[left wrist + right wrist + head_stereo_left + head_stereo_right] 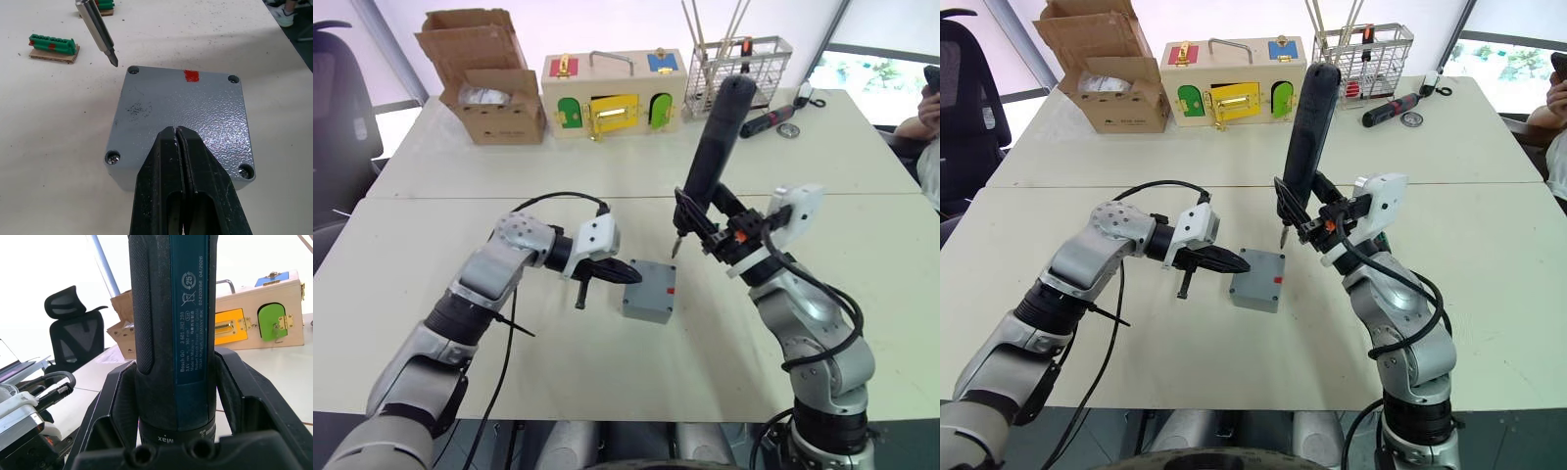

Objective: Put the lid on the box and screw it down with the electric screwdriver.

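Note:
The grey box [648, 294] sits mid-table with a red mark on its side. The grey lid [181, 112] lies on top of it, matching its outline. My left gripper [176, 131] is shut, and its tips are at the lid's left part. My right gripper [707, 233] is shut on the electric screwdriver [720, 137], which stands nearly upright. The black body with its bluish label [188, 333] sits between the fingers. The metal bit [100, 32] hovers just above the lid's corner hole [133, 70], not touching it.
At the table's far side stand a brown cardboard box [489, 93], a wooden box with coloured doors [612, 93] and a wire basket [739, 64], with a hand screwdriver [769, 120] beside it. Green connector blocks [53, 46] lie near the box. A person [925, 127] sits at far right.

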Robot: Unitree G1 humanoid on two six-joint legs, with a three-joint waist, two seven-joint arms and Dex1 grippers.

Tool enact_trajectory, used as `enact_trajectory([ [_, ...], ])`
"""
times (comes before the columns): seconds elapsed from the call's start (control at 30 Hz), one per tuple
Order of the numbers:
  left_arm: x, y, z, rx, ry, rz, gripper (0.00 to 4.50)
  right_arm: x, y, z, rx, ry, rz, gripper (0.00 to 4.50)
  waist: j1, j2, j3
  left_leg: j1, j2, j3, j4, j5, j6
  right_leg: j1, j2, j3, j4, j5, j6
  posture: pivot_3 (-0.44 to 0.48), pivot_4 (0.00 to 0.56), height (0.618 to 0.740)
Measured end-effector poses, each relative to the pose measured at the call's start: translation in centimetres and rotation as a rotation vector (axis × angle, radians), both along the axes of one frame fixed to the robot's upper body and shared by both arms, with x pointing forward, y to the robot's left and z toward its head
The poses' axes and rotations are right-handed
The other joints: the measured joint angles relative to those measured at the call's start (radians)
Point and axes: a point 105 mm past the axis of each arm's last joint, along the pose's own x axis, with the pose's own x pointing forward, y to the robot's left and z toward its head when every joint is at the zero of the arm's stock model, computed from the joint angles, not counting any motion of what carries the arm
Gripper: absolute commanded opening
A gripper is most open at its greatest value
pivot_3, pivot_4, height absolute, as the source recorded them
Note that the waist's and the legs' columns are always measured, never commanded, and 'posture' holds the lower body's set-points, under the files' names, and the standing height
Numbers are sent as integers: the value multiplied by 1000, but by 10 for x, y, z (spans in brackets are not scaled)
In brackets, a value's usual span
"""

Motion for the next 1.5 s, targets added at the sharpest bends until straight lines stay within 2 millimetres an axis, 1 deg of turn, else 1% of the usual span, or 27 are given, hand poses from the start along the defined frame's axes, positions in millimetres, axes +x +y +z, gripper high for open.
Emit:
enact_trajectory([
  [0.47, 0, 0, 0, -1, 0, 0, 0, -4, -2, -12, -32, 40, 9, 1988, 0, 0, 0, 0, 0, 0, 0, 0, 0, 0, 0, 0, 0, 0, 0, 0, 150, 740],
  [0.67, 0, 0, 0, -1, 0, -1, 0, -3, -6, -10, -16, 39, -9, 1988, 1, 0, 0, 0, 0, 0, 0, 0, 0, 0, 0, 0, 0, 0, 0, 0, 150, 740],
  [0.87, 0, 0, 0, -1, 1, -2, 0, 0, -9, 4, 15, 4, -26, 1988, 0, 0, 0, 0, 0, 0, 0, 0, 0, 0, 0, 0, 0, 0, 0, 0, 150, 740],
  [1.07, 0, 0, 0, -1, 1, -2, 0, -3, -6, 1, 22, 32, 4, 1988, 0, 0, 0, 0, 0, 0, 0, 0, 0, 0, 0, 0, 0, 0, 0, 0, 150, 740],
  [1.5, 0, 0, 0, -1, 2, -1, 0, -4, -5, -3, 3, 45, 13, 1988, 1, 0, 0, 0, 0, 0, 0, 0, 0, 0, 0, 0, 0, 0, 0, 0, 150, 740],
])
